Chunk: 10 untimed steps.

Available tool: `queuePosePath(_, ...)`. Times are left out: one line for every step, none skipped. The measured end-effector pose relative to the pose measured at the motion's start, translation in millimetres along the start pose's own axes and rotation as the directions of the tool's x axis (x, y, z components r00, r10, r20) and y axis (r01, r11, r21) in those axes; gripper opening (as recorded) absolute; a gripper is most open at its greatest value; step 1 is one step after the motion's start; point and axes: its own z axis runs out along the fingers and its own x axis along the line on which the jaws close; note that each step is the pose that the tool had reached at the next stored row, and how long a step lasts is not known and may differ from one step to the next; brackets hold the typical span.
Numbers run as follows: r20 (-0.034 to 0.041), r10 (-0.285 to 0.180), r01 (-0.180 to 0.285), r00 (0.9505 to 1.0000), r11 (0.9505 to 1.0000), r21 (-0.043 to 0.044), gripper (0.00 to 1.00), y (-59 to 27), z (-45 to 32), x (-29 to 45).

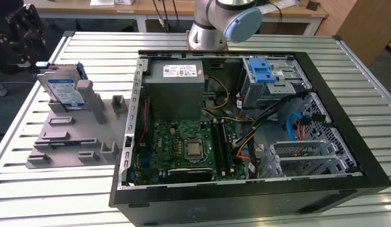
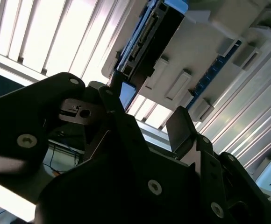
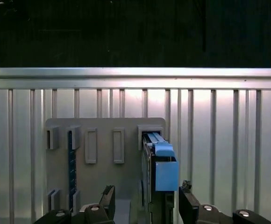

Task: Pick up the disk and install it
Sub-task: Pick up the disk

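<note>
The disk (image 1: 61,89) stands on one short end in the grey holder (image 1: 75,137), leaning a little beside an upright post (image 1: 85,94). Its label face is turned toward the exterior camera. It sits at the holder's far corner on the exterior view's left, close to the table (image 1: 56,198) edge on that side and toward the table's far corner. In the first wrist view the disk shows edge-on, as a thin dark strip capped by its blue frame, and its width runs from the gripper (image 3: 147,198) out toward the table's edge. The gripper's two fingers (image 3: 108,198) are spread wide with nothing pinched between them. They appear one to each side of that strip, so the opening lies across the disk's thickness rather than along its width, which is the relation a grasp here turns on. The disk is off-centre in the gap, nearer one finger than the other. In the second wrist view the fingertips end short of the disk's connector end with space between, so I judge that the gripper hovers above the disk and apart from it, touching nothing. The open computer case (image 1: 246,201) lies just beside the holder on the exterior view's right. The disk rests in its slot, not yet picked up.
</note>
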Motion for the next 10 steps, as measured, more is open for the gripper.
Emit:
queuePosePath(0.0000,-0.001,0.001,1.0000,1.0000,-0.0025,0.65,0.0,0.7,-0.4)
queuePosePath(0.0000,-0.001,0.001,1.0000,1.0000,-0.0061,0.65,0.0,1.6,-1.4)
queuePosePath(0.0000,-0.001,0.001,1.0000,1.0000,-0.0097,0.65,0.1,2.6,-2.4)
queuePosePath(0.0000,-0.002,0.002,1.0000,0.9999,-0.0139,0.65,0.1,3.4,-3.4)
queuePosePath(0.0000,-0.002,0.002,1.0000,0.9998,-0.0181,0.65,0.2,4.2,-4.1)
queuePosePath(0.0001,-0.002,0.002,1.0000,0.9998,-0.0215,0.65,0.2,5.1,-4.5)
queuePosePath(0.0002,-0.002,0.002,1.0000,0.9997,-0.0240,0.65,0.5,5.7,-4.9)
queuePosePath(0.0007,-0.002,0.002,1.0000,0.9996,-0.0264,0.65,0.8,6.3,-5.3)
queuePosePath(0.0014,-0.002,0.002,1.0000,0.9996,-0.0276,0.65,1.2,7.0,-5.7)
queuePosePath(0.0022,-0.002,0.002,1.0000,0.9996,-0.0282,0.65,1.6,7.9,-6.0)
